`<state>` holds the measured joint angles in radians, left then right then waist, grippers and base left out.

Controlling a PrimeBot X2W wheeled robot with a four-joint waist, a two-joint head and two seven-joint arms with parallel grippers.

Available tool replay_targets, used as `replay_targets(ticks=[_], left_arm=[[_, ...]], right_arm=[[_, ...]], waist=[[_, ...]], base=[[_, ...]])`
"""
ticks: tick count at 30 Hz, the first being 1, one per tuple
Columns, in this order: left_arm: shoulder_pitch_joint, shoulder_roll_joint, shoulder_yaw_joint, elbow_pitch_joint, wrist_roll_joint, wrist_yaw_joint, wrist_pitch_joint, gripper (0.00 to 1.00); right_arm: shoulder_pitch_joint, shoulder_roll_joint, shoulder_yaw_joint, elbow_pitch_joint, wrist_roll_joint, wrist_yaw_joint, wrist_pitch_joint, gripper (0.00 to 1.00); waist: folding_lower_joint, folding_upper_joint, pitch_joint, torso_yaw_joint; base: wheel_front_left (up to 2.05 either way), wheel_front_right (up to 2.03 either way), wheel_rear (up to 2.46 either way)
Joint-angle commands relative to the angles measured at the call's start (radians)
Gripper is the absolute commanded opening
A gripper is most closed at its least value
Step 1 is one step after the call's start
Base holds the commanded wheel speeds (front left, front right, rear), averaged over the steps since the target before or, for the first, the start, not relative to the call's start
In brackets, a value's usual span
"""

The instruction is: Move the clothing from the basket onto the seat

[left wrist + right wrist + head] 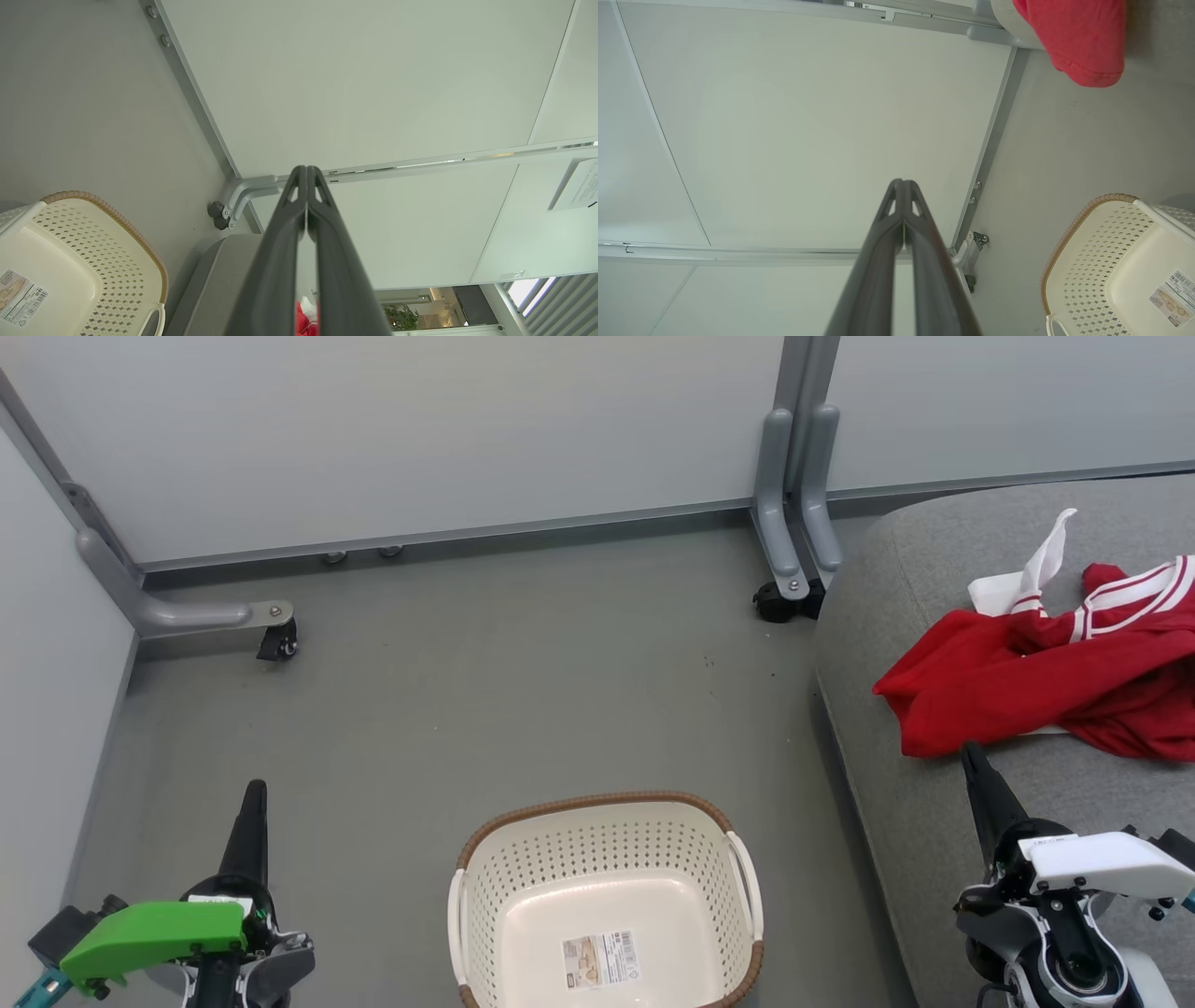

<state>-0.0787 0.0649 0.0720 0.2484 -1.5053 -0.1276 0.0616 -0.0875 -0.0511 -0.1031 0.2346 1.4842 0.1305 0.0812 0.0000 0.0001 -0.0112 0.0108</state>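
- The cream perforated laundry basket (597,800) stands on the grey floor (448,691) in front of the robot. Its inside is bare apart from a paper label (602,959) stuck to the bottom.
- The red clothing (1046,686) lies in a loose heap on the grey upholstered seat (920,840), to the right of the basket and well apart from it. Red-and-white striped trim and a white strip show at the top of the heap. I cannot tell from here where one garment ends and the other begins.
- The near corner of the heap sits close to the seat's rounded edge, and the right wrist view suggests a red fold reaches that edge.
- The left claw (254,795) is held nearly level, well above the floor to the left of the basket. Its fingers are pressed together with nothing between them, which the left wrist view confirms.
- The right claw (971,753) is over the seat, just short of the heap's front hem. Its fingers are also together and it carries nothing.
- Judged from this layout, the carrying looks finished, with nothing left in the basket to fetch.
- The next move probably calls for no further grasp, only a check that the fabric will not slide off the seat, then drawing the arms clear.
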Motion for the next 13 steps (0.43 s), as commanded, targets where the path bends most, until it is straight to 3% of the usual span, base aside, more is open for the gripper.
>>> replay_targets(ticks=[1, 13], left_arm=[[-0.021, 0.005, 0.008, -0.005, -0.023, -0.005, 0.008, 0.0], [-0.032, 0.003, 0.019, -0.005, -0.104, -0.005, 0.031, 0.0]], right_arm=[[-0.013, -0.001, -0.004, 0.002, 0.022, 0.0, 0.008, 0.0], [-0.025, 0.0, -0.01, 0.009, 0.105, 0.0, 0.03, 0.0]], waist=[[0.0, -0.0001, 0.001, -0.001], [0.0, -0.0001, 0.011, -0.008]], base=[[0.0, 0.0, 0.0], [0.0, 0.0, 0.0]])
